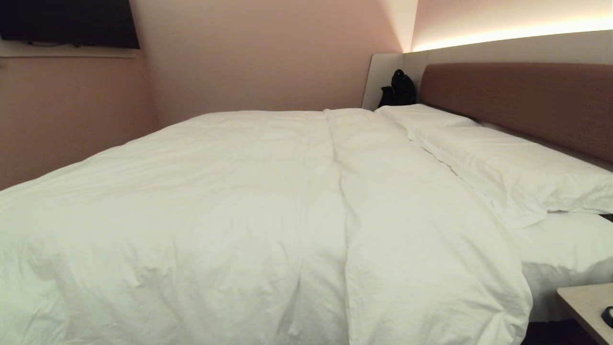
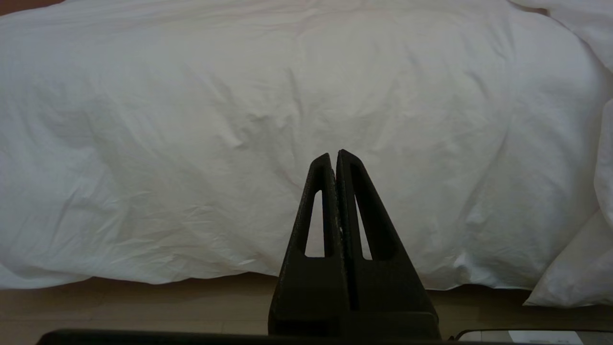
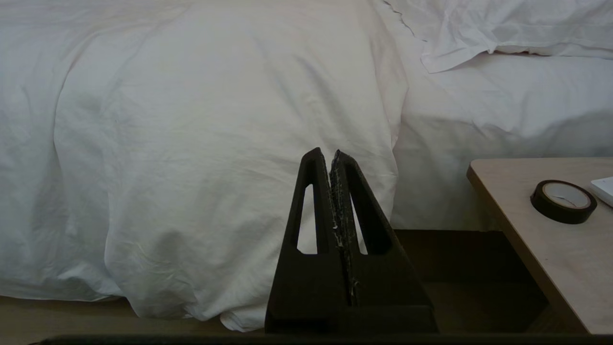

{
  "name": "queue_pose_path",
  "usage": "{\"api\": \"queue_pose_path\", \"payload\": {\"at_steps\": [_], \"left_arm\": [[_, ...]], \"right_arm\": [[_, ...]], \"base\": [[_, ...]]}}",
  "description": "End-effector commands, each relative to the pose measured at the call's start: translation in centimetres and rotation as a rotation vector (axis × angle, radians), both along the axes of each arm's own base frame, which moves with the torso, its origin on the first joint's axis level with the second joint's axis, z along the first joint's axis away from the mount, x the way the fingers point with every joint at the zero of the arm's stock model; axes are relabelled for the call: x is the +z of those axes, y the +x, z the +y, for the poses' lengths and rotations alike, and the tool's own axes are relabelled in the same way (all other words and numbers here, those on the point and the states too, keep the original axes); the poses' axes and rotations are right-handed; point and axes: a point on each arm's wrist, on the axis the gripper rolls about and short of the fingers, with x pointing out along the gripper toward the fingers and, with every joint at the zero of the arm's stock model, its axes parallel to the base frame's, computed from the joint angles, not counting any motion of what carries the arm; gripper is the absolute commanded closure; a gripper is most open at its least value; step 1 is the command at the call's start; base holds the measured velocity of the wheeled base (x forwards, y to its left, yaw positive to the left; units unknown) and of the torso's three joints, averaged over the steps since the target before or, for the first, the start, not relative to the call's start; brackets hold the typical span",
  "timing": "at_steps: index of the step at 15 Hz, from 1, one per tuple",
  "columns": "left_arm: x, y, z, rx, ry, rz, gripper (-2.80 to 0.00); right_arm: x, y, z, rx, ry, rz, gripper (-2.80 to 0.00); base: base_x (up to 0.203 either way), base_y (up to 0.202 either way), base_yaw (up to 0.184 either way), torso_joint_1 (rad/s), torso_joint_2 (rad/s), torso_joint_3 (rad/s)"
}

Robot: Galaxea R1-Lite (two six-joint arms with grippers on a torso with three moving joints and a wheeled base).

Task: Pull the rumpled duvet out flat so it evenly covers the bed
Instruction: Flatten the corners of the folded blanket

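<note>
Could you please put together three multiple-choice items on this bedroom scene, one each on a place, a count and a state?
1. Where does the tape roll lie?
A. on the bedside table
B. on the duvet
C. on the floor

2. How many pillows lie by the headboard?
A. none
B. two
C. four

3. How do the fingers of the left gripper and the right gripper stand?
A. both wide open
B. only the left shut
C. both shut

Answers: 1 A, the roll sits on the wooden top; 2 B, two flat white pillows lie there; 3 C, each wrist view shows the fingers pressed together.
</note>
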Motion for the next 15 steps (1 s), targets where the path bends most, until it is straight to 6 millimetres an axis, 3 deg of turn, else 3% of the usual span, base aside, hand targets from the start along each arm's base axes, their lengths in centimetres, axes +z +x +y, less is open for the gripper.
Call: {"api": "queue_pose_path", "payload": {"at_steps": [1,15], "left_arm": [[-0.01,0.0,0.0,0.0,0.0,0.001,0.0],[0.0,0.03,0.0,0.0,-0.013,-0.004,0.0]], "right_arm": [[0.0,0.01,0.0,0.001,0.0,0.001,0.0],[0.0,0.0,0.0,0.001,0.0,0.0,0.0]], "base": [[0.0,0.0,0.0,0.0,0.0,0.0],[0.0,0.0,0.0,0.0,0.0,0.0]]}}
